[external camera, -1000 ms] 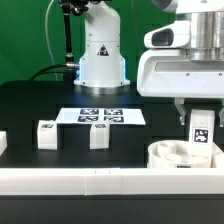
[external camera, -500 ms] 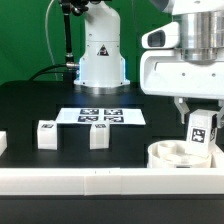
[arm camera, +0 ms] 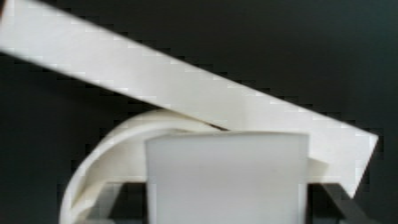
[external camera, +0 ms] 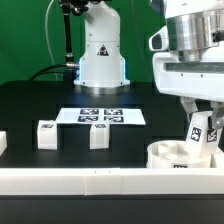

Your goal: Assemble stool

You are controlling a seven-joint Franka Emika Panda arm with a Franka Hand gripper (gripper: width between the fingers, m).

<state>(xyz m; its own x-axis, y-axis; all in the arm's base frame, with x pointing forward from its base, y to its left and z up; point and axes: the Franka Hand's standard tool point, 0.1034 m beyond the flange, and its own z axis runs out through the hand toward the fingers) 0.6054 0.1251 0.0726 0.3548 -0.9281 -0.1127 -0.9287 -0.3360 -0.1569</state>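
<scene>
The round white stool seat (external camera: 180, 156) lies at the exterior view's right, against the long white rail. My gripper (external camera: 201, 122) is shut on a white leg (external camera: 203, 135) with a marker tag, held tilted just above the seat's right side. In the wrist view the leg (arm camera: 226, 178) fills the space between the dark fingers (arm camera: 125, 203), with the seat's rim (arm camera: 111, 160) curving behind it. Two more tagged legs (external camera: 47, 134) (external camera: 98, 135) stand on the black table at the exterior view's left and centre.
The marker board (external camera: 100, 117) lies flat behind the two standing legs. The long white rail (external camera: 100, 185) runs along the front edge and shows as a slanted band in the wrist view (arm camera: 160, 75). A white block (external camera: 3, 143) sits at the far left. The robot base (external camera: 100, 55) stands behind.
The arm has turned, so the held leg now tilts over the seat instead of standing upright.
</scene>
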